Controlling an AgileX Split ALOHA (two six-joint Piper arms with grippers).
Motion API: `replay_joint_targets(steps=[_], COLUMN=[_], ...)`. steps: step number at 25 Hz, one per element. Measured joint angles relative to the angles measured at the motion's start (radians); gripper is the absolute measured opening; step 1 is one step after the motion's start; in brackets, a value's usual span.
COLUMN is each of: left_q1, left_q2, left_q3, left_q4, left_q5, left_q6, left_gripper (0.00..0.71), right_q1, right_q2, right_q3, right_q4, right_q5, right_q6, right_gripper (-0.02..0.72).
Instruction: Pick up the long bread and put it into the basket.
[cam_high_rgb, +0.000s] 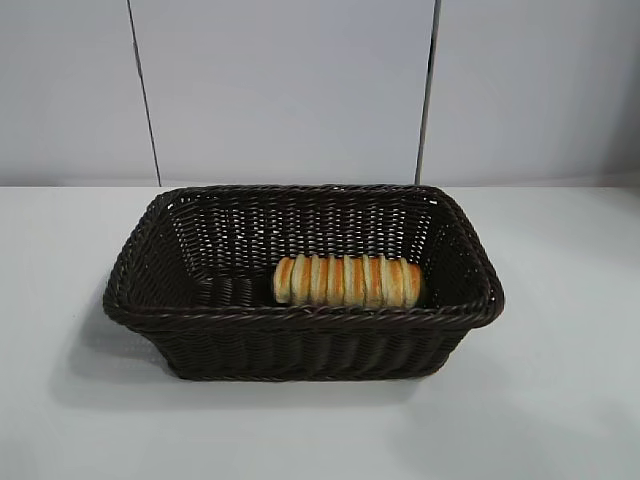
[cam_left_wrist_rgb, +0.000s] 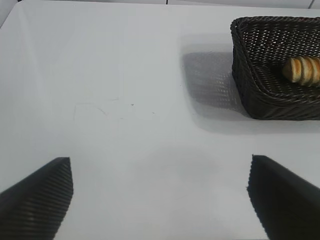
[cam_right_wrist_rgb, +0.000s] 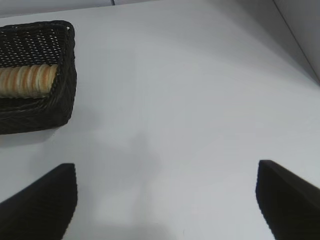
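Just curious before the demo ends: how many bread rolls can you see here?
1. The long bread lies inside the basket, near its front wall and toward the right end. No others show on the table.

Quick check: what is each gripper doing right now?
Left gripper: open, holding nothing, over bare table.
Right gripper: open, holding nothing, over bare table.

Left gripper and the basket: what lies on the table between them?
Nothing. In the left wrist view only bare white table and the basket's shadow lie between the open left gripper and the basket, which holds the long bread.
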Motion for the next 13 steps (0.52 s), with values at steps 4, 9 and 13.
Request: replay_joint_targets(steps=[4,9,13], left_q1=[0.000,0.000,0.000], left_q2=[0.000,0.000,0.000], left_q3=[0.000,0.000,0.000], left_q4=[0.000,0.000,0.000], left_q5=[0.000,0.000,0.000], left_q6=[0.000,0.000,0.000], left_gripper=[0.687,0.687,0.687], right_q1=[0.000,0.000,0.000], right_q2=[0.000,0.000,0.000], right_q3=[0.000,0.000,0.000], right_q4=[-0.002,-0.003,-0.003], right_q5=[-0.004,-0.007,-0.007], right_q6=[0.000,-0.001,-0.001], right_gripper=[0.695,0.695,0.695])
